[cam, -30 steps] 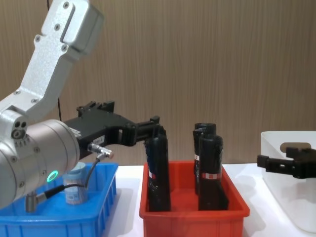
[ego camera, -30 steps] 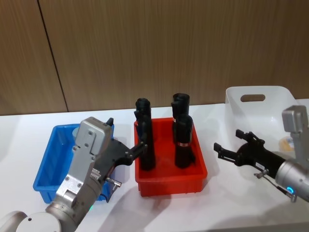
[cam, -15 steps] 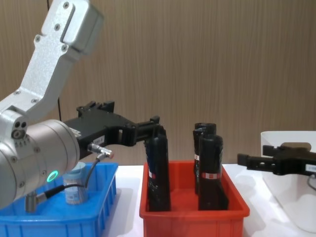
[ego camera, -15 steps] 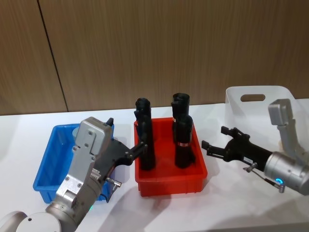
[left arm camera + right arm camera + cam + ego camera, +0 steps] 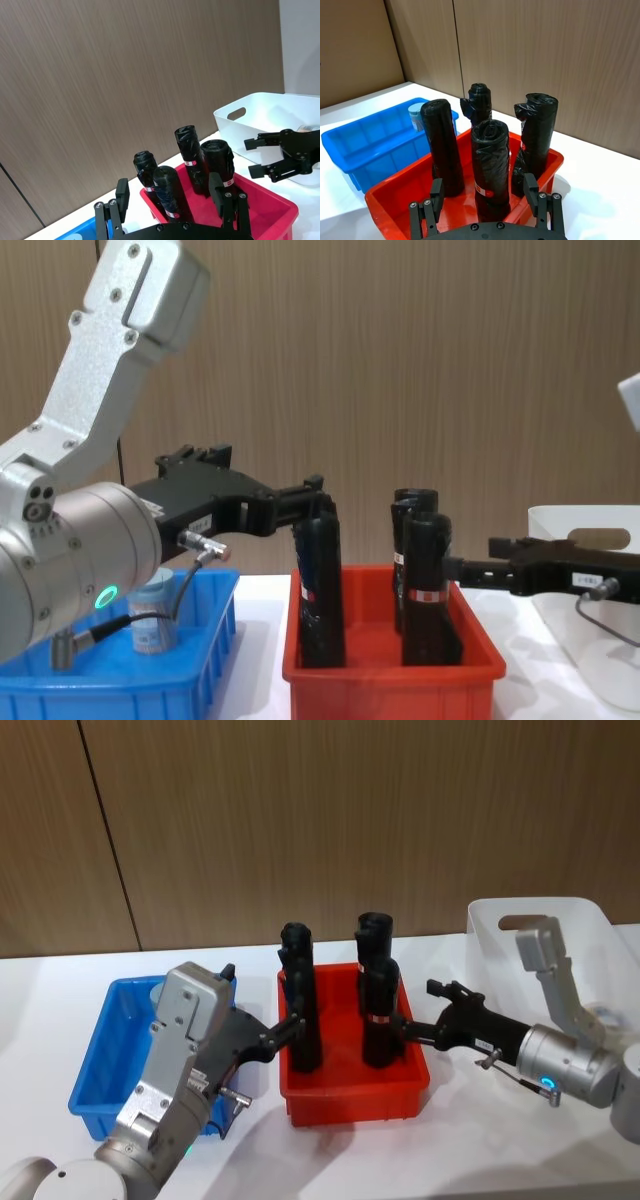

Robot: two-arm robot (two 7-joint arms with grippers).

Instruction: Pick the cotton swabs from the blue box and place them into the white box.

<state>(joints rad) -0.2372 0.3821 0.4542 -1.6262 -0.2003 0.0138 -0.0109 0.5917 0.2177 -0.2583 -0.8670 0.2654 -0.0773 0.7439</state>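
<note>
Head view, left to right. The blue box (image 5: 100, 1050) sits toward the desk's left edge; the one visible jar of cotton swabs (image 5: 153, 618) stands upright in its far corner, long axis vertical, lid up, label facing the front edge. Judged by its look, the jar is light, rigid and smooth-walled, so liable to slip or tip; the best hold is probably across the round body just under the lid, with moderate squeeze. The left claw (image 5: 284, 1032) hangs over the gap between the blue box and the red bin (image 5: 352, 1092), its fingers spread and empty, their tips near the nearest of the black rolls (image 5: 301, 1020). These rolls stand upright in the red bin at mid-desk. The right claw (image 5: 418, 1025) reaches leftward over the red bin's right rim, fingers apart, holding nothing, its tips close beside a black roll. The white box (image 5: 560, 920) stands by the right edge, with something pale lying inside it, too hidden to identify.
</note>
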